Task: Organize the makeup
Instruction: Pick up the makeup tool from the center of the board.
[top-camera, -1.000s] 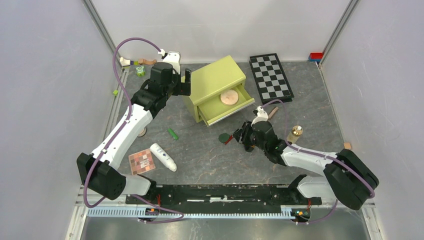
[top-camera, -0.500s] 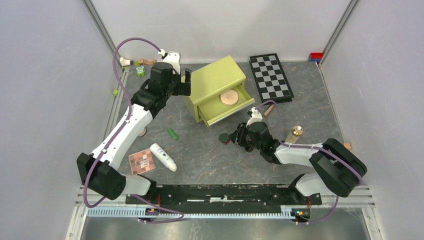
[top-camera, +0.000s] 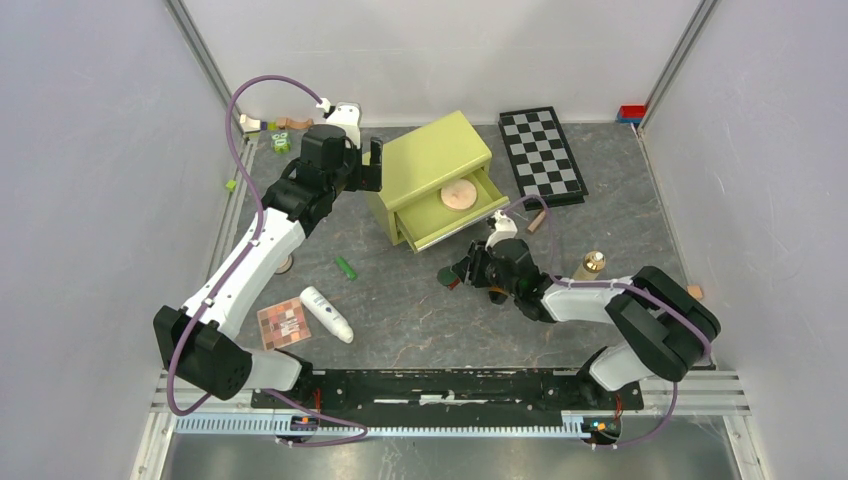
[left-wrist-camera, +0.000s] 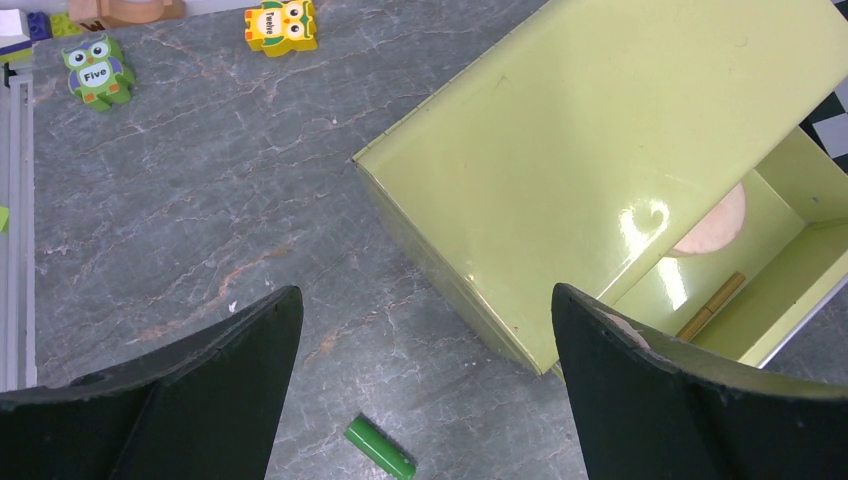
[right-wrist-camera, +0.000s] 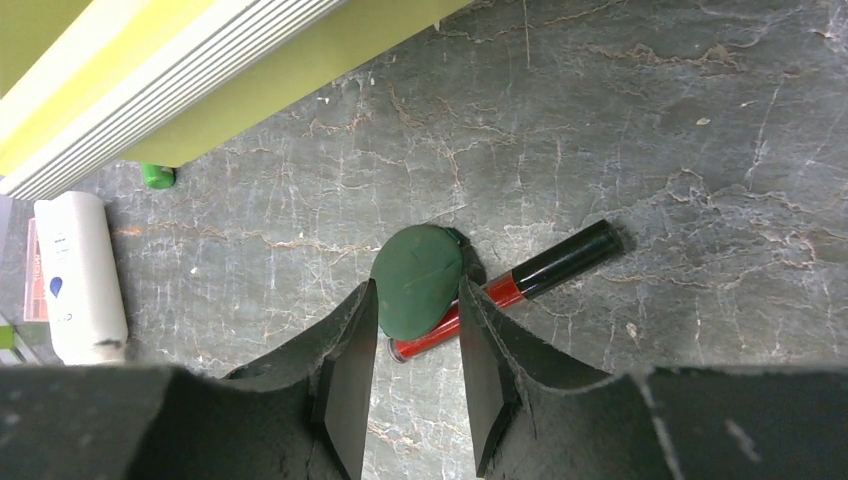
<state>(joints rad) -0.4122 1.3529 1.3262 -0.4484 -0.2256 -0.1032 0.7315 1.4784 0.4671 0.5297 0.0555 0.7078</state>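
The grey, marble-veined tabletop (top-camera: 420, 320) has the square pink-brown eyeshadow palette (top-camera: 284, 323) lying flat at far left, with the smooth white tube (top-camera: 327, 313) just beside it. A tan jar (top-camera: 285, 265) peeks out, mostly hidden under the left arm. The left tool (left-wrist-camera: 425, 292) hangs spread wide, holding nothing, over the back corner of a glossy olive-green cabinet (left-wrist-camera: 600, 150). Its open drawer holds the round peach compact (top-camera: 460, 194), half cut off in the wrist view. Further right, the right tool (right-wrist-camera: 417, 285) stands narrowed astride the matte dark green disc (right-wrist-camera: 415, 270), which overlaps the shiny red stick (right-wrist-camera: 540, 272). I cannot tell whether it truly grips. The beige gold-capped bottle (top-camera: 590, 266) stands rightmost.
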